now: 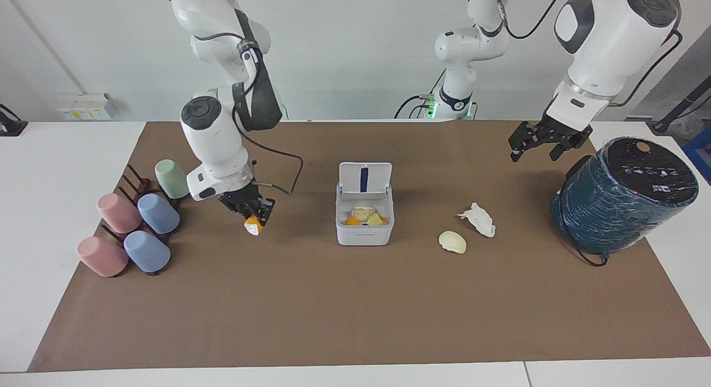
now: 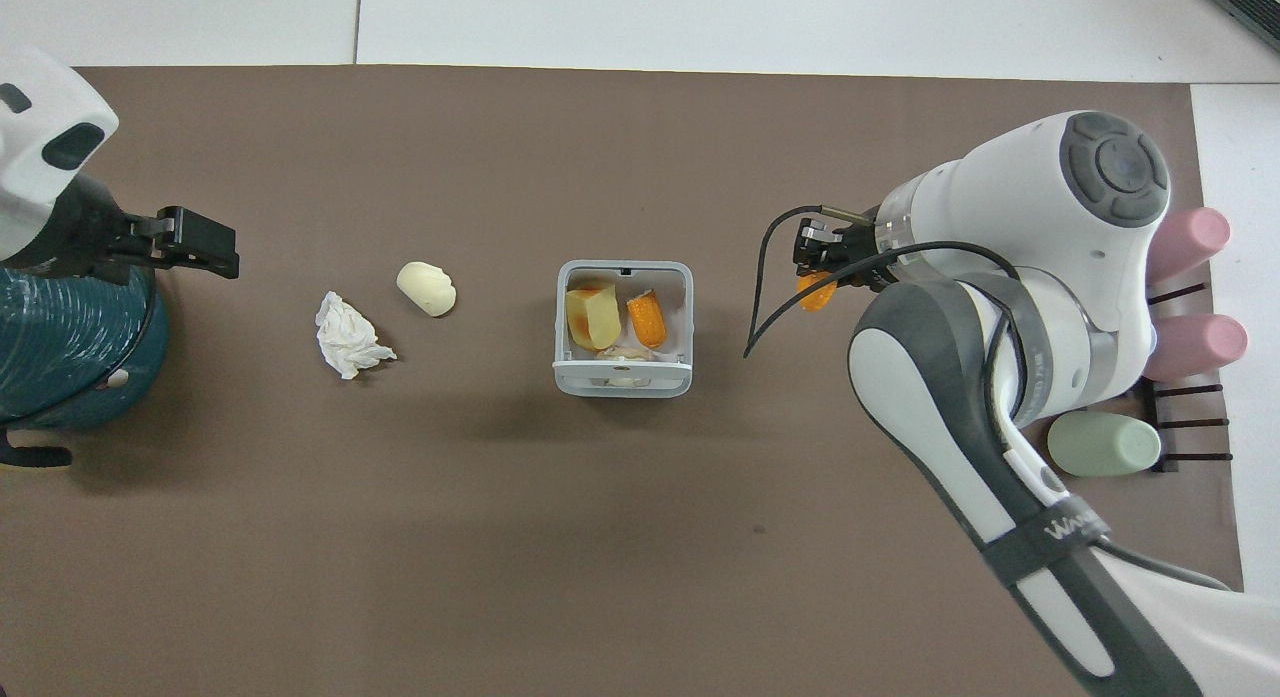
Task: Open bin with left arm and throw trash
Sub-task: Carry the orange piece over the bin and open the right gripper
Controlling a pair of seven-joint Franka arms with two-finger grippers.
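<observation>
I saw the right gripper [image 1: 255, 216] raised over the brown-papered surface [image 1: 333, 309], jaws clamped on an orange wedge-shaped peel [image 1: 253, 225] between the pastel cups [image 1: 147, 231] and the small white square plastic bin [image 1: 364, 229]. The bin sat mid-surface, lid up, scraps inside. The left gripper [image 1: 537, 144] waited, jaws apart, near the dark teal wrapped cylinder [image 1: 622, 201].

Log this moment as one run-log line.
bin: open | right end effector: shut on orange peel | left end effector: open, waiting

The bin [image 1: 364, 223] sat mid-bench, scraps [image 2: 605, 315] in it; the tissue [image 1: 477, 219] and peel [image 1: 452, 242] lay toward the left arm's end, cups [image 1: 133, 231] toward the right arm's.
</observation>
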